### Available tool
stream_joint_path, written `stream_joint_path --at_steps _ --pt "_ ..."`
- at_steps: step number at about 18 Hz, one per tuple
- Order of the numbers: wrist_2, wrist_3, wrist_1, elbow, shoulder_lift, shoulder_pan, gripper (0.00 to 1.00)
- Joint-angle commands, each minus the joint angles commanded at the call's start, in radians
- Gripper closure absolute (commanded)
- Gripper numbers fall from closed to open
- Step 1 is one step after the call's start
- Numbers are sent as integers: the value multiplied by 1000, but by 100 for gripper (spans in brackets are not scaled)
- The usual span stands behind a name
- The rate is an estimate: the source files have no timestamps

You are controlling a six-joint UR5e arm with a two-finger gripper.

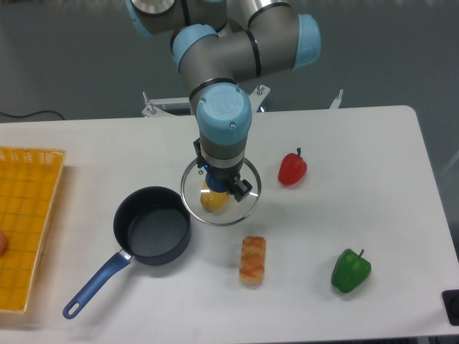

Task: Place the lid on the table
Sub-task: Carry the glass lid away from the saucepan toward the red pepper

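lid (215,215) right of saucepan (152,231)

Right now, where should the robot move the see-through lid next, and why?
Probably a short shift toward the red pepper, then straight down. The gripper holds the lid by its knob beside the pot, with a yellow item showing through the glass, so bare table looks safer.

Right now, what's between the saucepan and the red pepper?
In the camera view, the lid lies between the saucepan and the red pepper, with the gripper on its knob. A yellow item shows through the glass.
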Motion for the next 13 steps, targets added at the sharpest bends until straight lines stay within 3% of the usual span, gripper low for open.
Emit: stream_joint_path --at_steps 13 --pt "0 109 8 -17 -2 72 52"
